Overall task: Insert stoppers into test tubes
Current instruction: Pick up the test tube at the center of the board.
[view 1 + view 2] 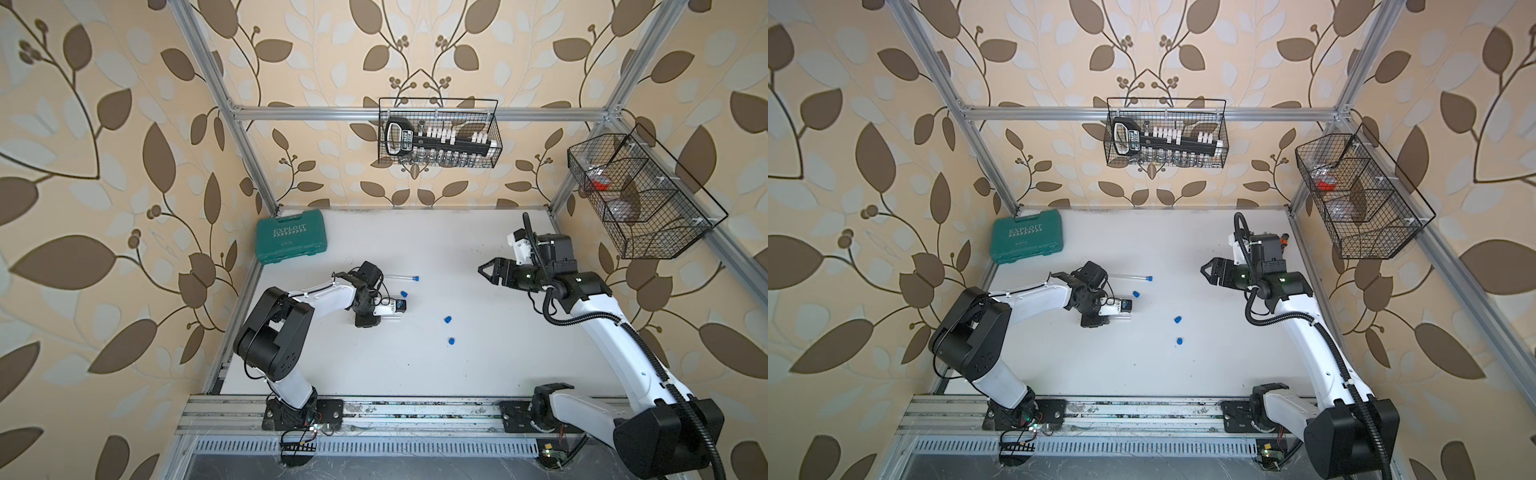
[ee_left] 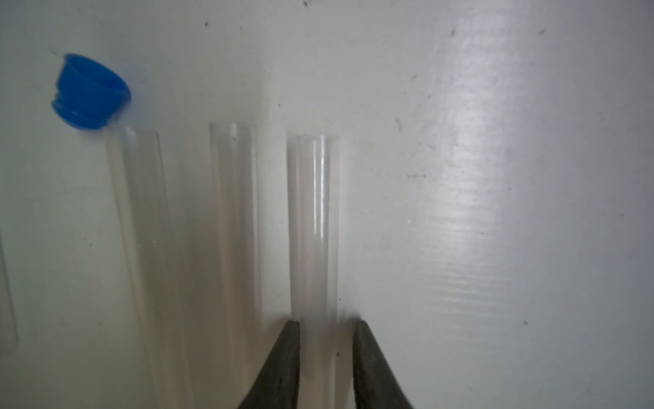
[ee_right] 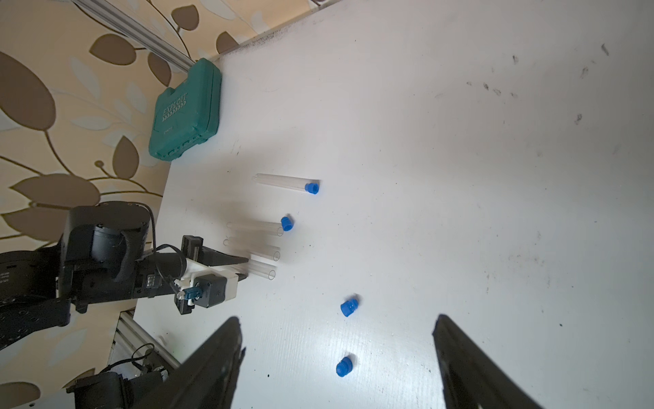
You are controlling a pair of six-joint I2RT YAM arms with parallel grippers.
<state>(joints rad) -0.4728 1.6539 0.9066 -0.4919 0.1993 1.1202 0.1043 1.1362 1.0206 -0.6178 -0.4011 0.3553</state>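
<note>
As stoppering needs steadying, left end effector [image 2: 325,322] narrowly brackets test tube [image 2: 313,219], grip uncertain; right end effector [image 3: 337,318] wide.

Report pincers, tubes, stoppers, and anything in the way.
Left pincer straddling an open tube, grip unconfirmed; right pincer open, empty. Far tube stoppered, three open; three stoppers loose on table. Nothing in the way.

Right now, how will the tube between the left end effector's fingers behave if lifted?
Probably light: the tube looks thin-walled and empty. Likely slippery: its glossy wall shows a highlight. Round and lying flat, it may roll if the left end effector nudges it.
</note>
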